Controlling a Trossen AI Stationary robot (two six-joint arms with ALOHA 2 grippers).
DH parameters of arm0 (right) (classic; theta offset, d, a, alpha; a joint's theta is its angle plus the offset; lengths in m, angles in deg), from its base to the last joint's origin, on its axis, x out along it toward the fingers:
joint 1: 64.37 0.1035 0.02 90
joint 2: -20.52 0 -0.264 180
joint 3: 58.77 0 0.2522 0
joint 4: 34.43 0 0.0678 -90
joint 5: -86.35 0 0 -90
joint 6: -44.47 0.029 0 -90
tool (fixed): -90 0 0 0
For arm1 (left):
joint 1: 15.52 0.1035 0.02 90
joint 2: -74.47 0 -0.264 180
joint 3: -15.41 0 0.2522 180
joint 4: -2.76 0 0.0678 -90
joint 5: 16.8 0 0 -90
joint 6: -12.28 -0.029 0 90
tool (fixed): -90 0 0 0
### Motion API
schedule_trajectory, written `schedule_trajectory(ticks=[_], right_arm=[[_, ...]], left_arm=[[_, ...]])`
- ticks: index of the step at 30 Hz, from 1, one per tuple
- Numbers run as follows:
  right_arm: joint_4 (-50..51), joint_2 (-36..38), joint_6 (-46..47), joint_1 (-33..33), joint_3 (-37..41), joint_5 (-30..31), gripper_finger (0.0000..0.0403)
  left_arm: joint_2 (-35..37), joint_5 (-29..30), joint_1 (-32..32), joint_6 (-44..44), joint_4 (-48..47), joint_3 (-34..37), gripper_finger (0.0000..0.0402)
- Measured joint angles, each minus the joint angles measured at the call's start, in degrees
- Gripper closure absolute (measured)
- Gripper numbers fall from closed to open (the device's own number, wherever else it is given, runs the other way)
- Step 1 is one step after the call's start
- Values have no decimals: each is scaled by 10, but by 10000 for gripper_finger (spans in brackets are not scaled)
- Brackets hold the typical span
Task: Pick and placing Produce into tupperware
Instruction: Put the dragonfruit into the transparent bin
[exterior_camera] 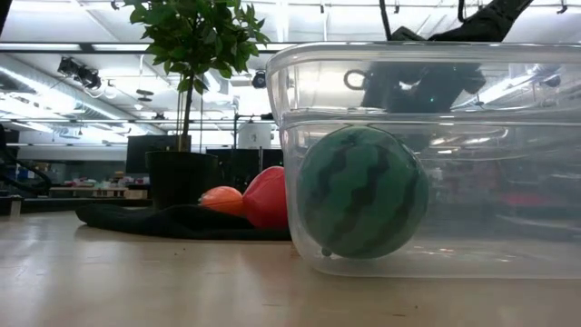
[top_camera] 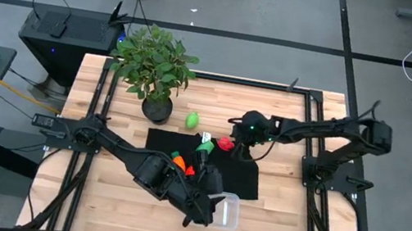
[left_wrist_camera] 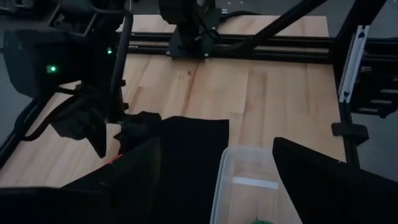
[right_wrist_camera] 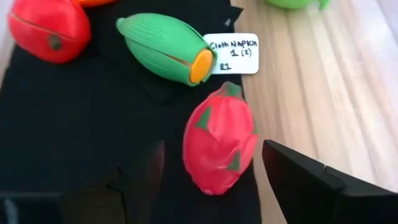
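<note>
One down: the watermelon (exterior_camera: 361,191) sat inside the tupperware (top_camera: 225,211) at the worktop's (top_camera: 288,228) near edge. Your left gripper (left_wrist_camera: 217,180) hovered over the tub, fingers spread, empty. Your right gripper (right_wrist_camera: 211,186) hung open above the red dragon fruit (right_wrist_camera: 219,144) on the black mat (right_wrist_camera: 93,124). Left to do: dragon fruit, green corn (right_wrist_camera: 166,48), red piece (right_wrist_camera: 48,28), orange piece (exterior_camera: 221,199), and light green piece (top_camera: 192,118) off the mat.

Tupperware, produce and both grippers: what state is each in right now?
Tupperware: upright, lidless, holds the watermelon.
Watermelon: resting inside on the tub floor.
Dragon fruit: lying on the black napkin, ungrasped.
Corn: lying on the napkin.
Left gripper: open, above the tub.
Right gripper: open, straddling the dragon fruit.
</note>
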Motion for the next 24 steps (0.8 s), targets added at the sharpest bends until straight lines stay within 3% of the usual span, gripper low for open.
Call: schedule_trajectory(ticks=[15,24], right_arm=[[-41,-59,28,-1,-1,23,50],[-69,-100,28,-1,-1,29,49]], left_arm=[[0,0,0,0,0,0,88],[0,0,0,1,0,0,88]])
